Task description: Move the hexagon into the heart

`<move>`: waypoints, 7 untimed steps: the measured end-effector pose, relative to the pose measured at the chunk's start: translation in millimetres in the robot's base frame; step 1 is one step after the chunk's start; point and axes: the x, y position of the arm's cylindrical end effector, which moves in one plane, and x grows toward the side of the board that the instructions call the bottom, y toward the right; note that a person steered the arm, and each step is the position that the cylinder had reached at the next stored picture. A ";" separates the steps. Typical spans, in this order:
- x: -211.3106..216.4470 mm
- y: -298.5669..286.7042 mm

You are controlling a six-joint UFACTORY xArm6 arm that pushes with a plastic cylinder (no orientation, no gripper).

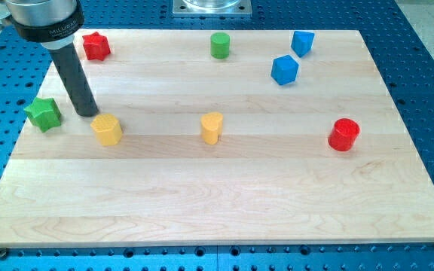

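Desk [224, 203] of pale wood carries everything, and the dark rod comes down at the view's upper left, with my tip [89, 114] resting just up and left of the yellow hexagon [107, 129], very near it or maybe touching. This tool is a plain rod, so it has nothing to open or close and it clamps nothing. The yellow heart [212, 127] lies well apart to the view's right of the hexagon, almost on the same level. I judge the push must go rightward, so my tip should first sit more squarely on the hexagon's left side.
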 end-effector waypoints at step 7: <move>95.0 -7.6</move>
